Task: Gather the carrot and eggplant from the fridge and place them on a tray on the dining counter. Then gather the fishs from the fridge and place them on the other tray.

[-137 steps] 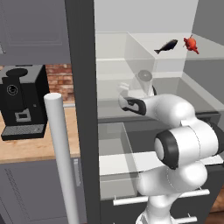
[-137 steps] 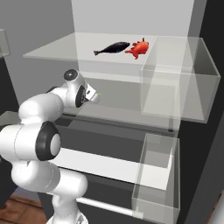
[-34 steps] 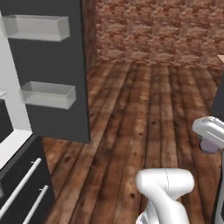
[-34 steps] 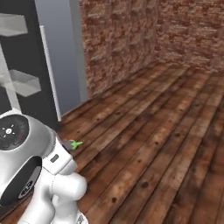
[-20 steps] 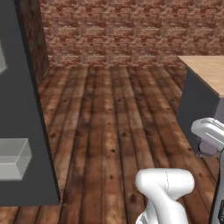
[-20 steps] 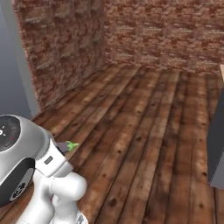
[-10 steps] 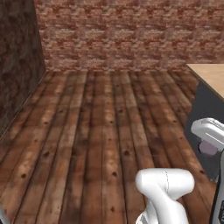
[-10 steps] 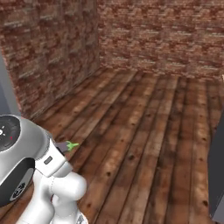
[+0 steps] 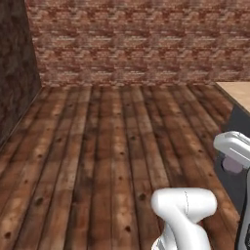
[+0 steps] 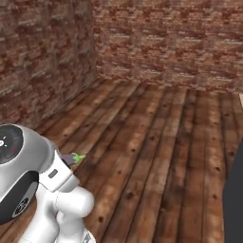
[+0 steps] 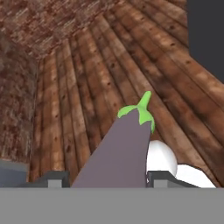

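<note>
Clamped by the claw [image 11: 103, 179] around its thick body, stem pointing away from the fingers: the eggplant [image 11: 118, 151], probably light, firm, smooth-skinned and apt to slip, so best gripped mid-body, not by the stem.

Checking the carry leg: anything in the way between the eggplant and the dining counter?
Nothing visible. The eggplant sits in the jaws, stem pointing forward, over bare wood floor. The dining counter's corner shows at right in the left base view; no tray in sight yet.
</note>
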